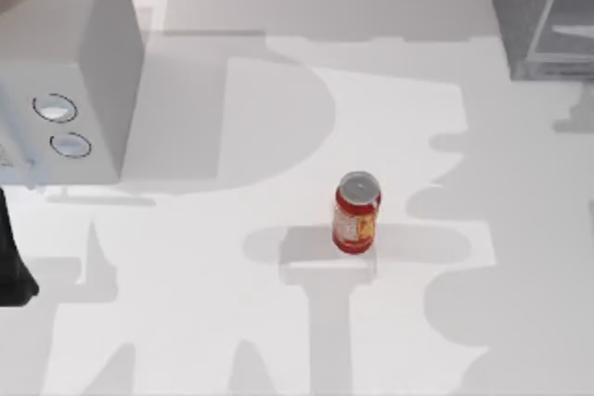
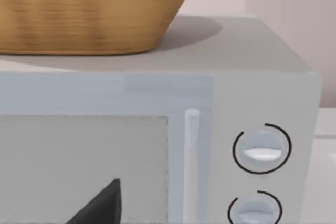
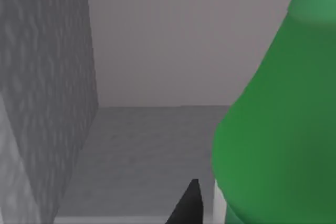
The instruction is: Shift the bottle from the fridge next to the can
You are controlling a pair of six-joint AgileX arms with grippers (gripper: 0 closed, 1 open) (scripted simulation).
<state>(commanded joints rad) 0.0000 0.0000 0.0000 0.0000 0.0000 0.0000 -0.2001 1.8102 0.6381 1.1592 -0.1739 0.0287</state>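
My right gripper (image 3: 191,203) reaches inside the large grey metallic fridge (image 1: 543,11), which stands at the table's two o'clock corner in the top view. One dark fingertip (image 3: 189,205) shows in my right wrist view, just beside the translucent green plastic bottle (image 3: 278,129); whether my claw is spread or pinching I cannot tell. The bottle stands on the fridge's grey inner floor, with a mottled grey wall opposite it and a plain back wall behind.

My left arm (image 1: 14,266) sits parked at the table's nine o'clock edge, its camera facing the white box with two round dials (image 2: 252,150). A woven tan basket (image 2: 89,9) rests on top of that box.

The small red drink can (image 1: 356,212) stands upright near the middle of the pale white table (image 1: 232,322), well apart from the fridge.
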